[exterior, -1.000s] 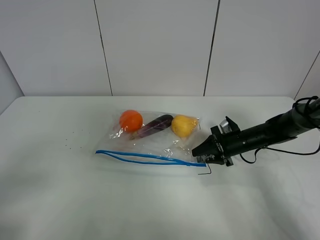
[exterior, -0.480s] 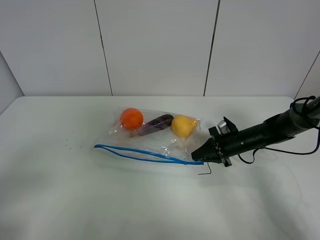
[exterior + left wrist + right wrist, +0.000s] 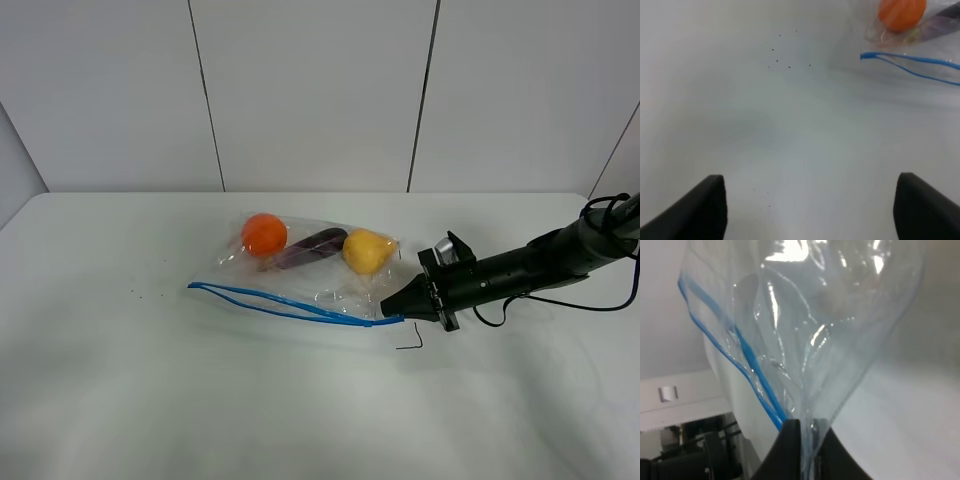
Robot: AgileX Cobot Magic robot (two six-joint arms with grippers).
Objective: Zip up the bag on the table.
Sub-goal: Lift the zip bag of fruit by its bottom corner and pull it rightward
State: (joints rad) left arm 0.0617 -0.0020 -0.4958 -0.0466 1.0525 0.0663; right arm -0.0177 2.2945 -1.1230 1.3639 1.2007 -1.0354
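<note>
Left gripper (image 3: 807, 210): I see it only in its wrist view. Both fingers (image 3: 700, 210) are spread wide with nothing between them, over bare table (image 3: 805, 140).
Mark (image 3: 410, 342): a thin black angle on the table, right of centre.
Right gripper (image 3: 397, 303): it reaches in low from the right edge. It is pinched narrow on the bag's (image 3: 335, 285) near right corner, and I see clear plastic caught between its tips in the wrist view.
Strip (image 3: 290, 305): blue, along the bag's near edge. Its two tracks are parted toward the left end and meet by the right gripper.
Bag: about mid-table, a little toward the far edge, with its long side along the near edge.
Specks (image 3: 135, 292): a few dark ones on the table, left of the bag.
Contents: orange (image 3: 264, 233), purple piece (image 3: 310, 247) and yellow piece (image 3: 366, 250) lie in a row at the bag's far side, left to right.
Wall (image 3: 310, 90): pale panels behind the far edge.
</note>
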